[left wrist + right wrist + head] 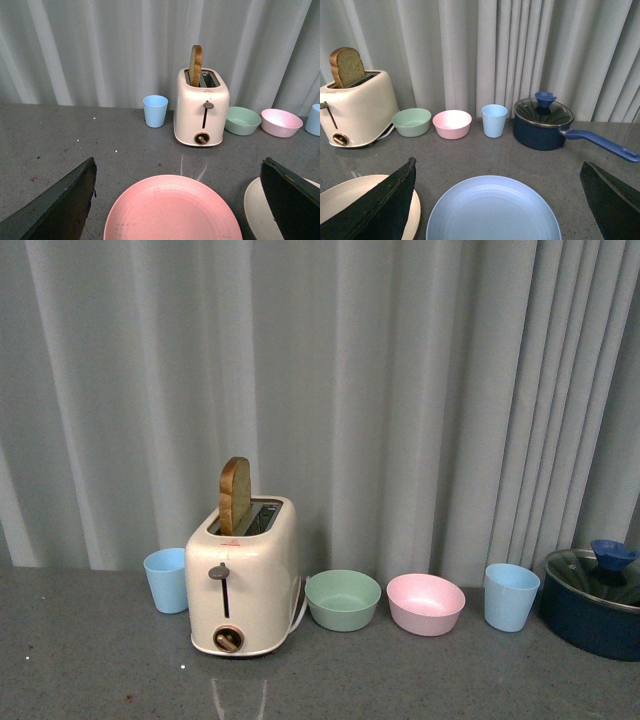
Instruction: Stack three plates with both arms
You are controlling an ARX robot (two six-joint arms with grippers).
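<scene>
Three plates lie nearest us, flat on the table (100,680) and side by side, none on top of another: the pink plate (172,212) on the left, the cream plate (355,195) in the middle and the blue plate (492,210) on the right, each just beside its neighbour with a narrow gap showing. We judge that the stacking has not begun, so all of it is left. Our left hand (177,165) hangs over the pink plate with its fingers spread wide and nothing between them; our right hand (497,162) hangs the same way over the blue plate, likewise spread and empty. Farther back, along the curtain, we count one toaster (245,580) with one slice of bread (235,495) standing in it, two bowls, the green bowl (343,598) and the pink bowl (425,602), two light blue cups, the left cup (165,580) and the right cup (511,596), and one dark blue pot (595,615) with its lid on.
</scene>
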